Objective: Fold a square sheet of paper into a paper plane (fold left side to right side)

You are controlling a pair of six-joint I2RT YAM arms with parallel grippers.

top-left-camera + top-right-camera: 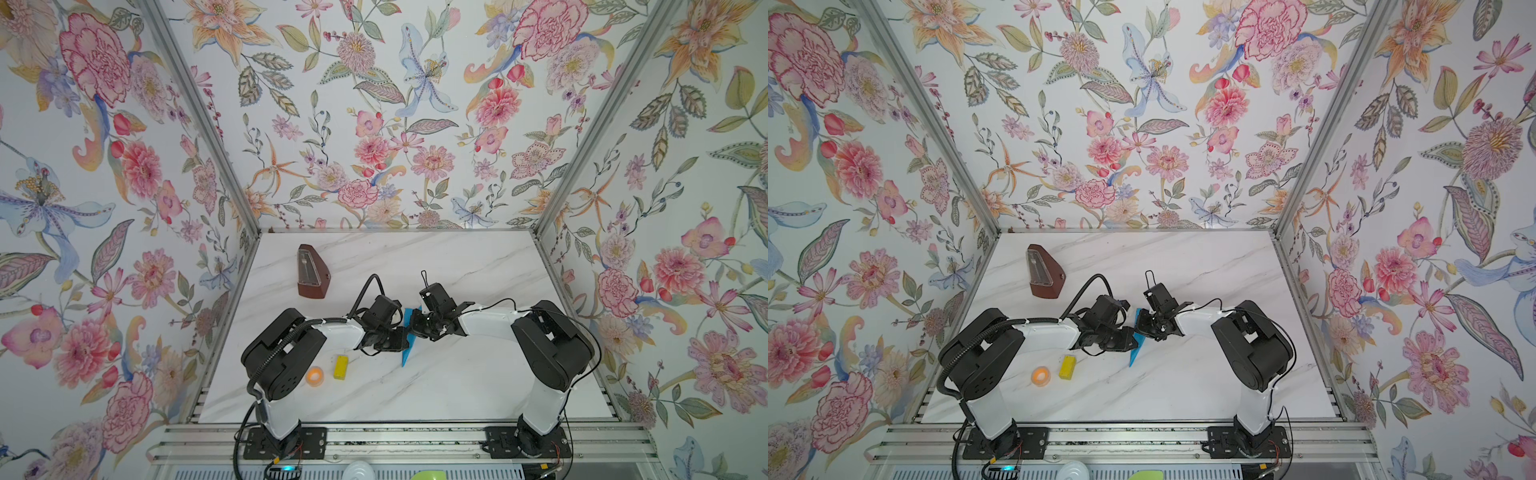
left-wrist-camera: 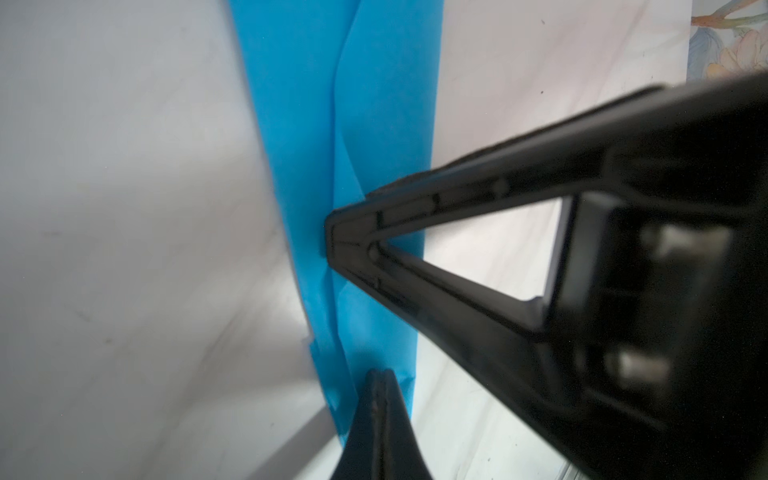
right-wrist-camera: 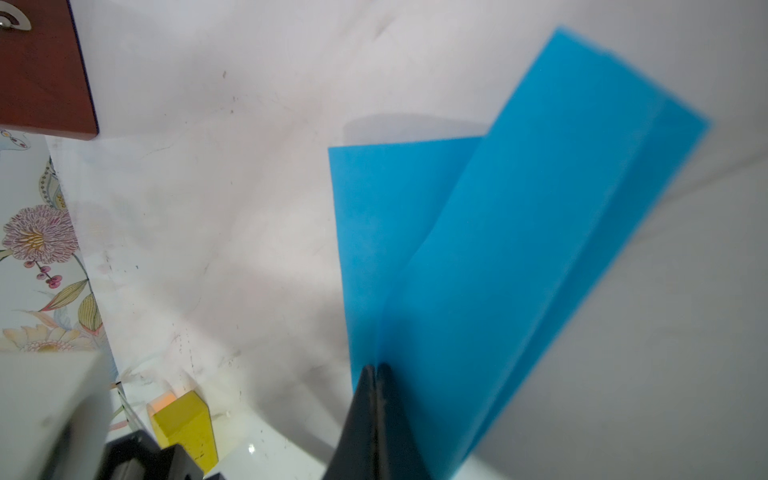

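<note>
Right wrist view: plane (image 3: pixel 519 228), bright blue, folded, with flaps fanning out from one crease. Right gripper (image 3: pixel 376 370) is clamped on that crease, fingers pressed together with paper between them. One flap throws a shadow on the white marble table (image 3: pixel 208 208). The far edge of the paper is blurred.

Left wrist view: plane (image 2: pixel 291 124) runs as a long blue strip with a soft crease along its length. Left gripper (image 2: pixel 377 376) is pinched tight on one end of it. Right gripper (image 2: pixel 332 237) comes in from the side, tips together, and meets the paper at mid-strip.

Both top views: plane (image 1: pixel 406 353) (image 1: pixel 1136 353) sits at the table's middle, between the two grippers, its sharp tip pointing toward the near edge. Most of it is hidden by the wrists. I cannot tell whether the tip touches the table. Left gripper (image 1: pixel 405 333) (image 1: pixel 1138 338) and right gripper (image 1: pixel 411 326) (image 1: pixel 1139 328) meet almost tip to tip over the paper, with the arms bent in from either side.

Outward, on the left half: yellow block (image 1: pixel 340 367) (image 1: pixel 1067 367) stands near the left forearm. Orange tape roll (image 1: pixel 314 376) (image 1: pixel 1041 376) is just beside the block. Brown metronome (image 1: pixel 311 274) (image 1: pixel 1044 272) stands toward the back, well apart from the paper. Floral walls enclose the table on three sides.
</note>
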